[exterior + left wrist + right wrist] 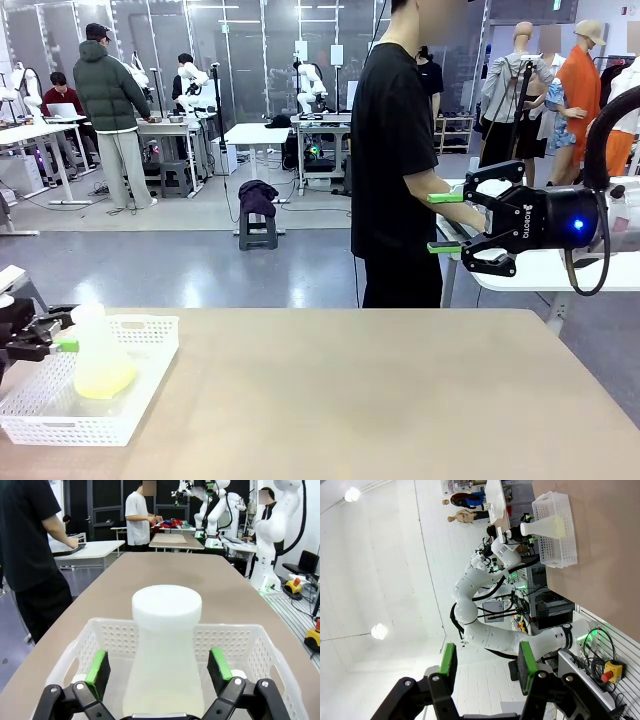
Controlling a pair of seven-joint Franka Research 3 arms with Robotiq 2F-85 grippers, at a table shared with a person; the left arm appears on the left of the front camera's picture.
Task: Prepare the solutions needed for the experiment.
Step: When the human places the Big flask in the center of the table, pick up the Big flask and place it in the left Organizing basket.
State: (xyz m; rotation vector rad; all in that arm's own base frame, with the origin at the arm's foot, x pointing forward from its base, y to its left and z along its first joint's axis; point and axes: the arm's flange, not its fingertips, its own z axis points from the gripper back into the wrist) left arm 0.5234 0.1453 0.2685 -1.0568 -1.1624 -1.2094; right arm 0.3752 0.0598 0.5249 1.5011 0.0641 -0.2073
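Observation:
A frosted conical flask [92, 350] stands upright in a white perforated basket [140, 395] at the table's near left. The solution [105, 380] shows as a pale yellow tint in the flask's bottom. My left gripper [62, 335] is open at the flask's neck. In the left wrist view the flask [167, 640] rises between the green pads [97, 667], with a gap on each side. My right gripper [445, 222] hangs open and empty, high over the table's right side. The right wrist view shows that gripper [487, 664] open, with the basket [555, 550] and flask [547, 526] far off.
A person in a black shirt [395, 150] stands beyond the far edge, hands on a white side table [560, 270] just behind my right gripper. The tan tabletop [380, 390] stretches bare from the basket to the right edge.

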